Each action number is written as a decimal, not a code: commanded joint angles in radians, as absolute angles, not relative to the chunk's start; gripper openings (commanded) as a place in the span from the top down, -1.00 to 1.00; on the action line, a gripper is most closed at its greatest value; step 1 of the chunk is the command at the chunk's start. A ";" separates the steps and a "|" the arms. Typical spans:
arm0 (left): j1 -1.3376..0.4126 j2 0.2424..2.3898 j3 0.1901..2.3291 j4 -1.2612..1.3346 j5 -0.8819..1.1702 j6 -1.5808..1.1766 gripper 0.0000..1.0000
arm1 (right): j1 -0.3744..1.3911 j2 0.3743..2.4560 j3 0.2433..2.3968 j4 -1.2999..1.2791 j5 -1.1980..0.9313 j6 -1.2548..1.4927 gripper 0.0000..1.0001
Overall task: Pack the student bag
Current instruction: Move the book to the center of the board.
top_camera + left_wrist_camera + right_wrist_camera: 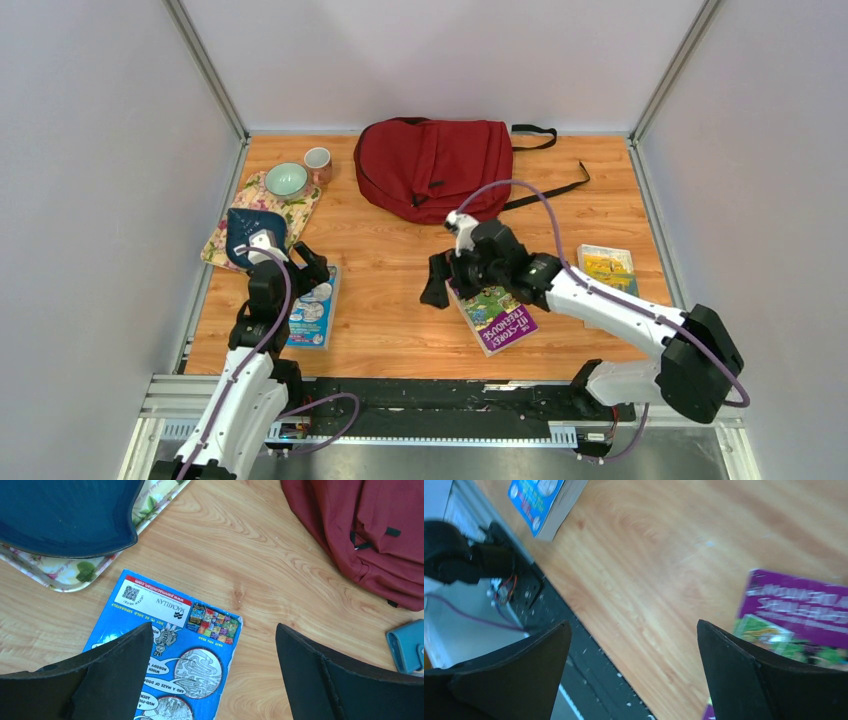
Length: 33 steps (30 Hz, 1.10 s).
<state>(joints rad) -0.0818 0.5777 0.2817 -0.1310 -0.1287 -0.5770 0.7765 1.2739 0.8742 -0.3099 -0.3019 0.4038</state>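
Left jaws gape wide and empty over the blue book [170,655]. Right jaws are equally wide and empty, above the bench [390,300] beside the purple book [497,315]. Red backpack [432,165] lies flat at the far edge, centre. I judge it soft, floppy and light while unfilled. I'd pinch a fabric fold or strap near the zip, since the flat panel offers no purchase.

I counted a blue book [315,310], a purple book [500,320] and a yellow book [607,268], three in all. There was one student bag [432,165], one bowl [286,180], one cup [318,163], one blue dish [238,228], one floral tray [301,208] and one teal wallet [407,646].
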 commanded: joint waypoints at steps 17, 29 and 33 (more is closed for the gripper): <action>-0.075 0.617 0.293 -0.049 -0.110 -0.563 -0.98 | 0.867 1.477 0.755 -0.264 0.089 0.535 -0.99; -0.075 0.670 0.278 -0.021 -0.094 -0.563 -0.98 | 0.568 1.379 0.667 -0.258 0.129 0.574 -0.99; -0.075 0.683 0.279 -0.015 -0.091 -0.561 -0.98 | 0.563 1.345 0.713 -0.178 -0.059 0.532 -0.99</action>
<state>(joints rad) -0.0818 0.6750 0.2825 -0.0628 -0.1070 -0.5735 0.5655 1.3960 0.6704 -0.2497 0.0753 0.5518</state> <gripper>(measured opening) 0.990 0.996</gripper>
